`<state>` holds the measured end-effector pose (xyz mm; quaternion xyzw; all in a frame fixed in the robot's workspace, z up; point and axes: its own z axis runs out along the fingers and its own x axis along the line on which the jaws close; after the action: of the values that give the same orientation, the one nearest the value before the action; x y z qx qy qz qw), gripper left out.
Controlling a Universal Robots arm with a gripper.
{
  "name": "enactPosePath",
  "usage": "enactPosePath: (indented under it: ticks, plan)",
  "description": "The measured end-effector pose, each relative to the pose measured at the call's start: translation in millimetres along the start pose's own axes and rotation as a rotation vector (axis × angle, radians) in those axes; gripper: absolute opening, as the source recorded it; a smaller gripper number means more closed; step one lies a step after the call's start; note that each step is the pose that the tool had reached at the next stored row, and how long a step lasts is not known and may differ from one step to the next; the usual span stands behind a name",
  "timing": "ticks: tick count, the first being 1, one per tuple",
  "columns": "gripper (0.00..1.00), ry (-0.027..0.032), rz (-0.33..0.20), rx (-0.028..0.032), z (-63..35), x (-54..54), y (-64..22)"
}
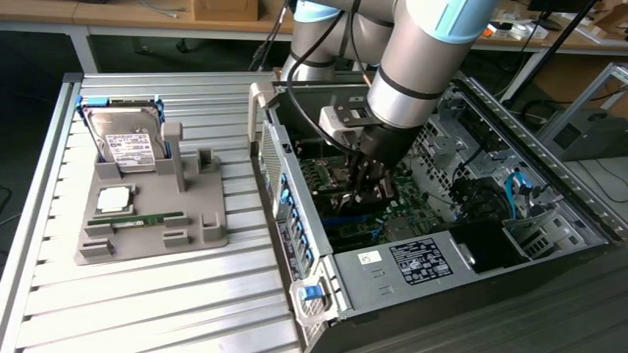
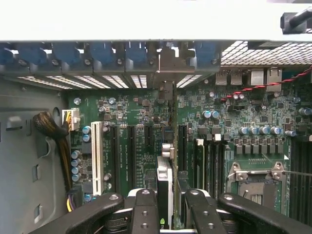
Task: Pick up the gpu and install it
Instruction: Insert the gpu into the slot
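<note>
My gripper (image 1: 370, 190) is down inside the open computer case (image 1: 294, 220), just above the green motherboard (image 2: 139, 122). It is shut on the gpu (image 2: 165, 181), which stands on edge between the two black fingers (image 2: 144, 209). The thin card runs away from the fingers towards the case's rear slot openings, where its silvery bracket (image 2: 168, 66) lines up with one of them. Its lower edge lies along a long black expansion slot (image 2: 181, 146); I cannot tell whether it is seated. In the exterior view the card is mostly hidden behind the gripper and the arm.
A grey parts holder (image 1: 147, 213) on the slatted table (image 1: 147, 294) carries a hard drive (image 1: 128, 140), a processor (image 1: 115, 197) and a green memory stick (image 1: 137, 218). The power supply (image 1: 422, 261) fills the case's near corner. A cable bundle (image 2: 51, 126) lies beside the board.
</note>
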<state>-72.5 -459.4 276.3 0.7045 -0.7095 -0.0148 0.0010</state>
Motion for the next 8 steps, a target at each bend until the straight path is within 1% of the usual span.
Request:
enactPosePath:
  ticks: [8]
  plan:
    - [0.27,-0.0001,0.0,0.0001,4.8,0.1,1.5]
